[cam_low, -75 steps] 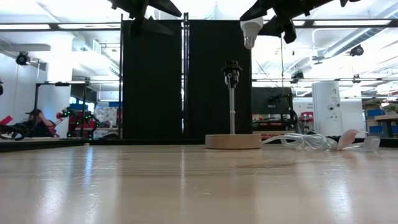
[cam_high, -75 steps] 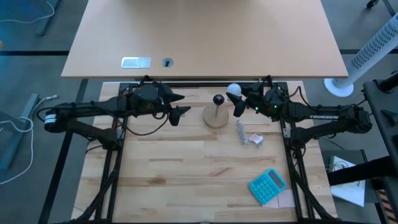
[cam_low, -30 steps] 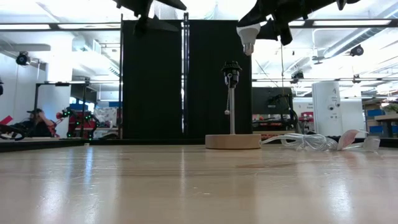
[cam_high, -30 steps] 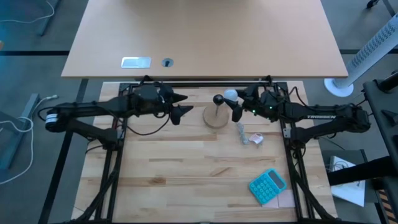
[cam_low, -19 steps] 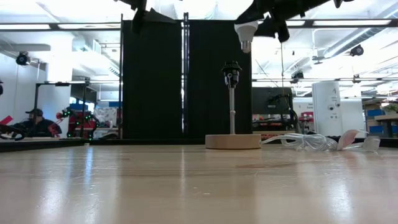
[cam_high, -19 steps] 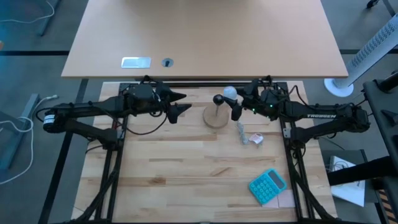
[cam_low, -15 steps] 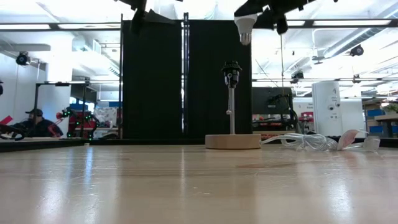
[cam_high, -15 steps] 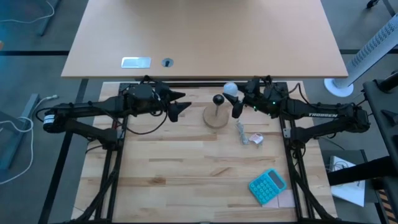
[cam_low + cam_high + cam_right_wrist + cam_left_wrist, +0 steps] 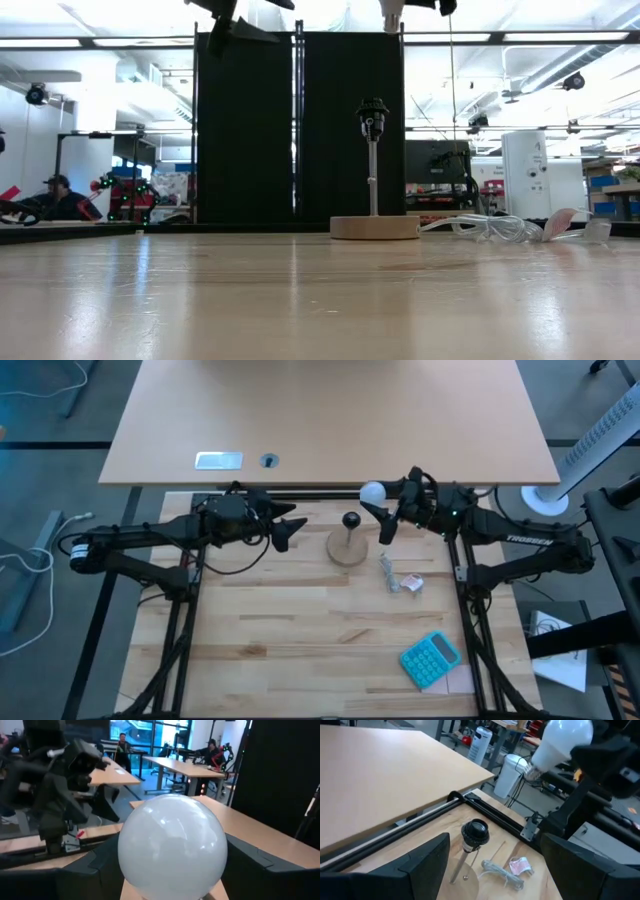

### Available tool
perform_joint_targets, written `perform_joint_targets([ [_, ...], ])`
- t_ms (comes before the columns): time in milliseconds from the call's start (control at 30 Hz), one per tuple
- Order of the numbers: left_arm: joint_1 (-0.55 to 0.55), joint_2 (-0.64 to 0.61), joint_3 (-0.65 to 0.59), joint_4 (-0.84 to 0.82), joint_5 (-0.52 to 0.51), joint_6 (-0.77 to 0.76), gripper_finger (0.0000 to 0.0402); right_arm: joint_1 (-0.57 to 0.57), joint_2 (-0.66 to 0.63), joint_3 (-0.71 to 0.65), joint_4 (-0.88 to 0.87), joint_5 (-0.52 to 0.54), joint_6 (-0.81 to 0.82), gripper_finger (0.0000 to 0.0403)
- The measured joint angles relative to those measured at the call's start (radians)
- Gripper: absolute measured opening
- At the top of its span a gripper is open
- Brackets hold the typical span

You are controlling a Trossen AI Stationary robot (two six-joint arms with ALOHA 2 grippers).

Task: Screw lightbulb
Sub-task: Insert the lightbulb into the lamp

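**Holding the bulb high, off past the socket**

Gripping the bulb, the right gripper has its fingers closed on it, up in the air near the table's back edge and just to the right of the socket. In the low view only the bulb's neck shows, cut off by the upper edge, pointing down and a little right of the socket; the gripper there is almost wholly out of frame. The right wrist view is filled by the bulb's white dome, which hides the neck and where the fingers meet it. From the left wrist view the bulb hangs well above the socket's open mouth, the dark right arm behind it.

The socket sits on a thin post rising from a wooden disc. A clear wrapper lies on the table to the disc's right, and a teal calculator near the front right.

The left gripper hovers left of the socket, fingers spread and holding nothing.

Half a second ago the bulb's whole body showed in the low view; it has since risen until only the neck remains. From above, it has shifted toward the back edge. The left arm has barely moved.
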Motion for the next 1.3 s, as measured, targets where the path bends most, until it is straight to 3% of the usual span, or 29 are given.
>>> perform_joint_targets([
  [367, 0.0, 0.003, 0.0, -0.001, 0.0, 0.005, 0.0304, 0.0, 0.0, 0.051, -0.038, 0.0, 0.075, 0.0247],
  [1300, 0.0, 0.003, 0.0, -0.001, 0.0, 0.005, 0.0304, 0.0, -0.016, 0.063, -0.069, -0.02, 0.041, 0.0245],
])
